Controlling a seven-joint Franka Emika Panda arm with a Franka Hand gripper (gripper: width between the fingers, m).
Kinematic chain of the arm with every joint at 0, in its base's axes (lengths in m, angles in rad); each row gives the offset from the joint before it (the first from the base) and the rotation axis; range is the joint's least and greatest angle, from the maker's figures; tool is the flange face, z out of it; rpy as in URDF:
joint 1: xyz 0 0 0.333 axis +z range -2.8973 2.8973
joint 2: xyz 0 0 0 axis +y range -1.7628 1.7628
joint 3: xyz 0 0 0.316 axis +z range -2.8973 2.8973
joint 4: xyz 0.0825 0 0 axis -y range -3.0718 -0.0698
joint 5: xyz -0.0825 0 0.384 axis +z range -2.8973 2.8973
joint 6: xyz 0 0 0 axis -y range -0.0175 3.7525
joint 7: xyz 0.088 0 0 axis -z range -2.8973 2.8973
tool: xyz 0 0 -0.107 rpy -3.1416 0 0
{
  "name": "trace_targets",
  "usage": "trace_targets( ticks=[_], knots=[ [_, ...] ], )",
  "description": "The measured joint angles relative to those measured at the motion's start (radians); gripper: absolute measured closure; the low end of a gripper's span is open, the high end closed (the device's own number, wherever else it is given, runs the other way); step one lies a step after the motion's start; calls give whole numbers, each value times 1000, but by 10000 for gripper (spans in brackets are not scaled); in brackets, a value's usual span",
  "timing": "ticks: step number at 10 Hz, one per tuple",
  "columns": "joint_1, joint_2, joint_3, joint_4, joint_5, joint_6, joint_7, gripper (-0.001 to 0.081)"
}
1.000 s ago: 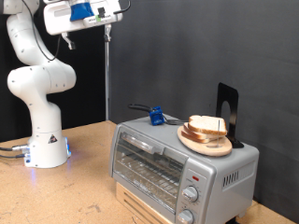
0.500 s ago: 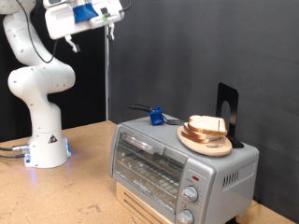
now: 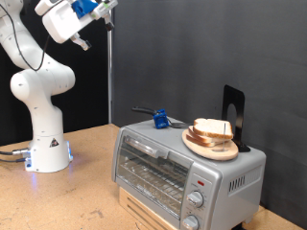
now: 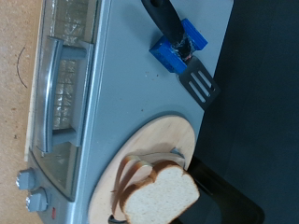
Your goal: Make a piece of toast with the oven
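Gripper (image 3: 108, 8) high at the exterior view's top left, well away from the oven (image 3: 187, 171); its fingers are spread. Oven door closed. Piece of toast (image 4: 161, 199) among slices on wooden plate (image 4: 177, 133) atop oven, spatula (image 4: 183, 53) nearby

bread slices (image 3: 213, 128) lie on a plate (image 3: 210, 144) atop the oven (image 3: 187, 169), spatula (image 3: 159, 119) beside.

gripper (image 3: 107, 8) tilted down at an angle, at exterior view's top left
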Motion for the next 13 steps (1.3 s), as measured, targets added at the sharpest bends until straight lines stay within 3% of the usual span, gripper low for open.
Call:
trace_targets(
  ticks=[2,4,8,13],
  knots=[
    [4,-19,-9,7,2,-64,-56,-3],
    [8,-17,-26,-10,6,-78,-84,-3],
    [29,110,-72,-65,21,77,-148,-3],
    [75,303,-124,-66,73,212,-238,-2]
  ],
)
